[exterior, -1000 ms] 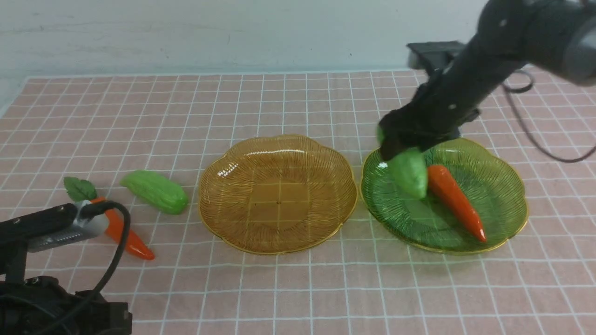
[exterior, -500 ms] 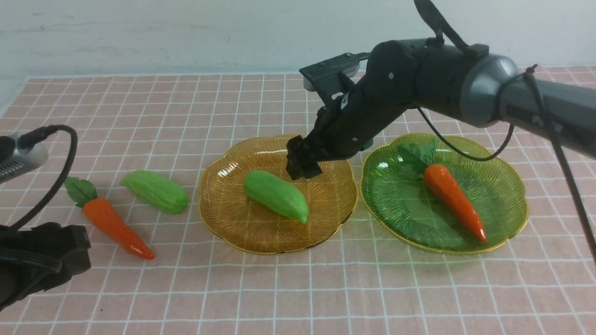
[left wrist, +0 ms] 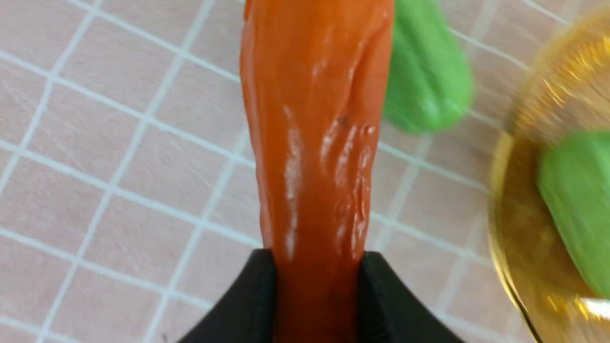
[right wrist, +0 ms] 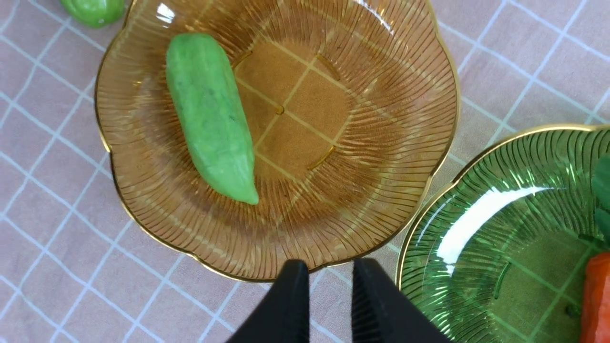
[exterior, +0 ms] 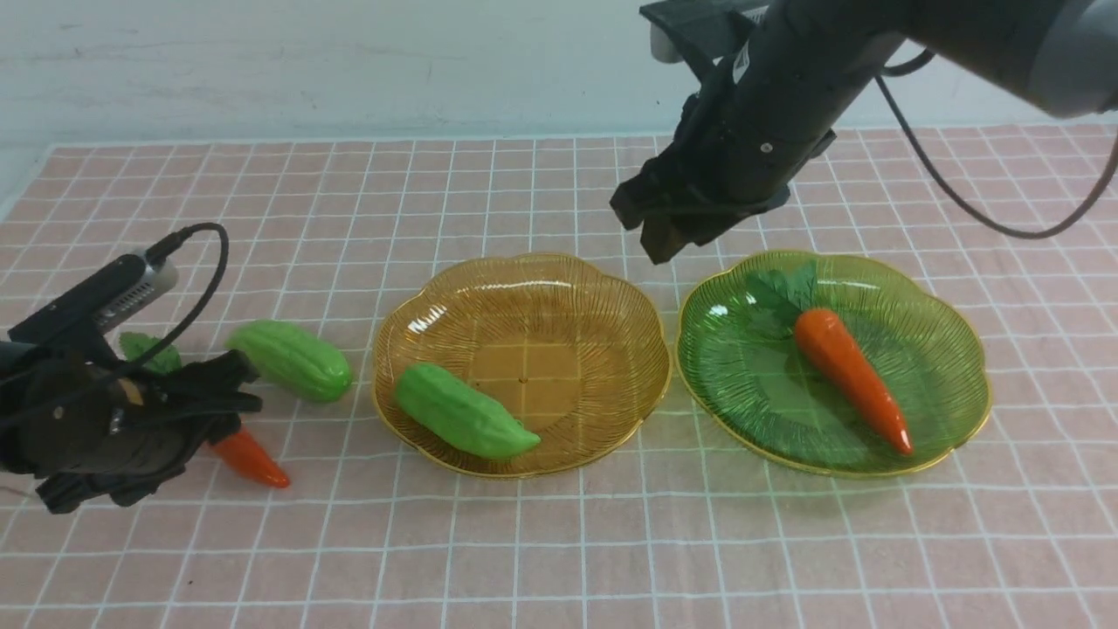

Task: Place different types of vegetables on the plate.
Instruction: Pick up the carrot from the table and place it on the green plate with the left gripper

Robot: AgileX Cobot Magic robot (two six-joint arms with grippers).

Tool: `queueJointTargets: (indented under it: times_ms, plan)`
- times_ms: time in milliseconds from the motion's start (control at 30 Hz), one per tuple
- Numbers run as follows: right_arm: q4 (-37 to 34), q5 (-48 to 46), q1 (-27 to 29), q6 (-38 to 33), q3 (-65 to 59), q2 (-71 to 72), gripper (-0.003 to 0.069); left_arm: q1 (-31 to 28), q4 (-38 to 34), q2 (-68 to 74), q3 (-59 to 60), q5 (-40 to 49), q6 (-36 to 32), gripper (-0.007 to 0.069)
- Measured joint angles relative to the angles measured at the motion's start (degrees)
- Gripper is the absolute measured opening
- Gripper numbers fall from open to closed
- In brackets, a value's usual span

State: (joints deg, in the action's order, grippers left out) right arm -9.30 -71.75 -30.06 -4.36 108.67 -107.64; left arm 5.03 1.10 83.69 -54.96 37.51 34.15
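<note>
Pink checked tablecloth (exterior: 559,542) w/ white grid lines covers the whole table. A pale plain wall (exterior: 349,61) stands at the far edge.

Nearest, on robot's left: left gripper (left wrist: 318,259) sits low over the cloth, jaws clamped across a glossy orange plastic carrot (left wrist: 314,119). Its tip points to the near side and its green leaves are partly hidden behind the arm. Can't tell if it's lifted.

Just beyond, a stubby light-green ridged plastic gourd (exterior: 293,360) lies on the cloth, near the amber plate but apart from it.

Centre: amber ribbed see-through plate (exterior: 559,332) w/ gold scalloped rim holds a 2nd green gourd (exterior: 463,424) on its near-left slope.

Right: matching green see-through plate (exterior: 943,349), almost touching the amber one. A 2nd carrot (exterior: 852,376) lies diagonally in it, leaves at the far end.

Farthest: right gripper (exterior: 646,234) is up in the air over the plates' far edges, empty, jaws nearly together w/ a thin gap. Its arm blocks part of the wall.

Count: 2 carrots, 2 gourds, 2 plates.
</note>
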Motion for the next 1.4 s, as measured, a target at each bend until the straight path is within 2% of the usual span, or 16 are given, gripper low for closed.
queueJointTargets:
  times_ms: [133, 200, 267, 400, 533, 667, 767, 933, 1067, 1167, 1233, 1300, 1333, 1400]
  plan:
    - [-0.2, 0.0, 0.0, -0.3, 0.0, 8.2, -0.0001, 3.4, -8.4, 0.0, -8.1, 12.6, -11.3, 0.0165]
    - [-0.2, -0.2, 0.0, -0.3, 0.0, 14.1, -0.0012, 5.7, -14.4, 0.9, -11.4, 15.2, -17.9, 0.0165]
    - [0.2, -0.5, 0.0, -0.1, 0.0, 19.3, -0.0014, 8.2, -19.7, 2.8, -14.5, 16.0, -21.7, 0.0165]
    - [2.8, -0.7, 0.0, 1.4, -3.3, 30.0, -0.0015, 15.6, -27.6, 11.8, -23.9, 16.4, -25.2, 0.0165]
    - [7.5, -1.1, 0.0, 5.3, -14.5, 40.4, -0.0015, 22.5, -28.7, 23.6, -36.2, 17.2, -25.7, 0.0165]
    - [9.3, -1.7, 0.0, 10.0, -25.0, 48.3, -0.0015, 27.8, -28.7, 35.8, -48.9, 17.1, -25.7, 0.0172]
    - [9.8, -1.7, 0.0, 12.1, -30.8, 53.7, -0.0015, 30.4, -29.2, 43.9, -57.8, 14.4, -25.8, 0.0230]
    - [11.6, -1.9, 0.0, 13.5, -34.1, 58.4, -0.0015, 30.6, -32.1, 48.5, -64.2, 13.0, -25.9, 0.0406]
    - [13.8, -1.9, 0.0, 14.0, -34.3, 59.2, -0.0015, 29.3, -32.8, 48.0, -65.1, 14.0, -25.9, 0.0540]
    - [15.3, -1.9, 0.0, 14.1, -34.5, 59.2, -0.0015, 25.4, -32.2, 46.6, -66.2, 18.6, -25.7, 0.0578]
    - [16.4, -1.9, 0.0, 14.1, -34.6, 59.2, -0.0015, 20.7, -30.7, 45.4, -67.9, 23.8, -25.6, 0.0560]
    - [17.0, -1.9, 0.0, 14.1, -34.6, 59.2, -0.0015, 15.1, -27.2, 43.8, -69.1, 29.5, -25.5, 0.0498]
    - [17.0, -1.9, 0.0, 14.1, -34.6, 59.3, -0.0015, 12.2, -25.2, 42.8, -69.4, 30.8, -25.4, 0.0427]
    - [17.2, -1.9, 0.0, 14.1, -34.6, 59.3, -0.0015, 5.2, -21.0, 40.7, -68.9, 32.1, -25.0, 0.0218]
